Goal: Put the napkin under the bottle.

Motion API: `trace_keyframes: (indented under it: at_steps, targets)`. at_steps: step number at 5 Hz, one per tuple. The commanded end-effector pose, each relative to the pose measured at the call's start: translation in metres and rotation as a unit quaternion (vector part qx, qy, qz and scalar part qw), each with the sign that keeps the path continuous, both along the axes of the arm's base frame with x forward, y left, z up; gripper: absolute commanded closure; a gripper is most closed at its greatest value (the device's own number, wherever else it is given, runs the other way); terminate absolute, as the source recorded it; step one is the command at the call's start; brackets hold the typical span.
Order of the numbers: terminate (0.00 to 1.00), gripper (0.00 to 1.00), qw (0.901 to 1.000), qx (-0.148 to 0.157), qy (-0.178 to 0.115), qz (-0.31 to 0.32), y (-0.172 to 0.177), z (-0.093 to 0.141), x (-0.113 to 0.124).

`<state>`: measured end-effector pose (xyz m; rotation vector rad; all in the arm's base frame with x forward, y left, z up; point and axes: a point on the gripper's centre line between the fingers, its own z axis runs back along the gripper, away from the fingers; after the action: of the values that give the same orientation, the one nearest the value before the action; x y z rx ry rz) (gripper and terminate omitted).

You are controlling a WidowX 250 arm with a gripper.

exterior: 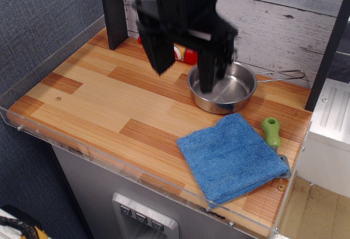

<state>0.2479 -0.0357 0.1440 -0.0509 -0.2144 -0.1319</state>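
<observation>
The blue folded napkin [230,157] lies flat at the front right of the wooden counter. The red bottle [186,55] lies on its side at the back by the wall, mostly hidden behind my gripper. My black gripper [183,77] hangs open and empty above the middle of the counter. Its left finger is over the wood and its right finger is over the left rim of the steel pan [227,90]. It is blurred by motion.
The steel pan has a wire handle [281,76] pointing right. A green-handled tool [271,133] lies right of the napkin. A black post [114,12] stands at the back left. A clear plastic rim [109,165] edges the counter.
</observation>
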Motion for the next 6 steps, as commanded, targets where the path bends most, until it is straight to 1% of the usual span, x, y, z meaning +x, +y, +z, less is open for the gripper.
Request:
trace_keyframes:
  at_steps: [1, 2, 3, 4, 5, 6]
  targets:
    - [0.00, 0.00, 0.9996, -0.003, -0.021, -0.018, -0.008, -0.018, 0.010]
    - [0.00, 0.00, 0.9991, -0.009, -0.027, -0.031, -0.014, -0.038, 0.017]
    - [0.00, 0.00, 0.9992, -0.005, -0.023, -0.034, -0.020, -0.057, 0.024]
    - [0.00, 0.00, 0.9991, 0.009, -0.033, -0.026, -0.025, -0.070, 0.036]
    - [0.00, 0.00, 0.9981, 0.003, -0.059, -0.017, -0.026, -0.070, 0.037]
    - [0.00, 0.00, 0.9984, 0.001, -0.050, -0.025, -0.028, -0.087, 0.041]
